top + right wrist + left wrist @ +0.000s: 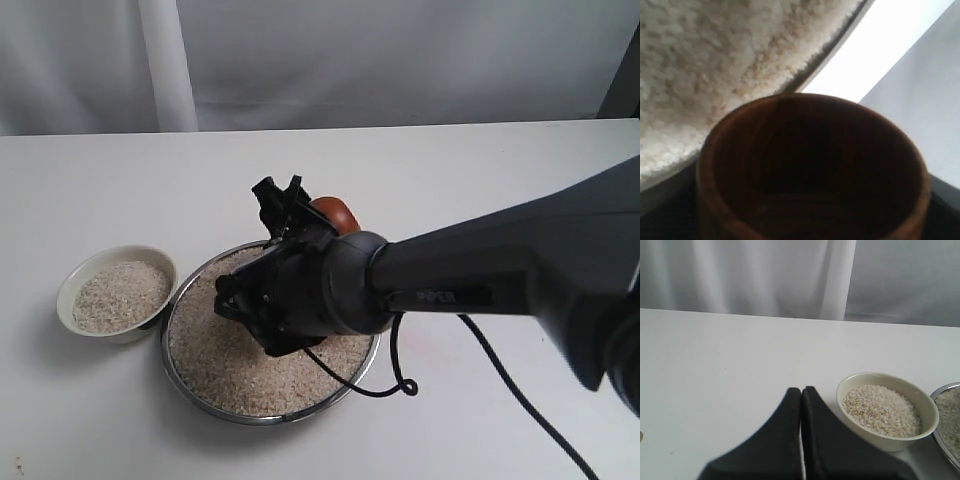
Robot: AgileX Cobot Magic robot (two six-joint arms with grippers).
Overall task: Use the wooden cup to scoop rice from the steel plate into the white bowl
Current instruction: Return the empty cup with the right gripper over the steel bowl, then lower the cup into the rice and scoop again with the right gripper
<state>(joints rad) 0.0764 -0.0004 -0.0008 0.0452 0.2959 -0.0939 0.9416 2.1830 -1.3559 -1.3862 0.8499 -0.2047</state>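
Note:
My right gripper (300, 210) reaches across over the steel plate (250, 418) and is shut on the wooden cup (336, 212). The cup hangs tilted above the plate's far rim. In the right wrist view the cup (715, 150) fills the frame, mouth towards the camera, its dark inside empty. The rice (715, 60) and the plate's rim (832, 42) lie close behind it. Rice (230, 370) covers the plate. The white bowl (70, 290) stands left of the plate, holding rice (120, 295). My left gripper (801, 390) is shut on nothing, hovering near the bowl (890, 442).
The white table (480, 160) carries only the bowl and the plate. A black cable (500, 385) trails from the right arm across the table beside the plate. A pale curtain (400, 60) hangs behind the table's far edge.

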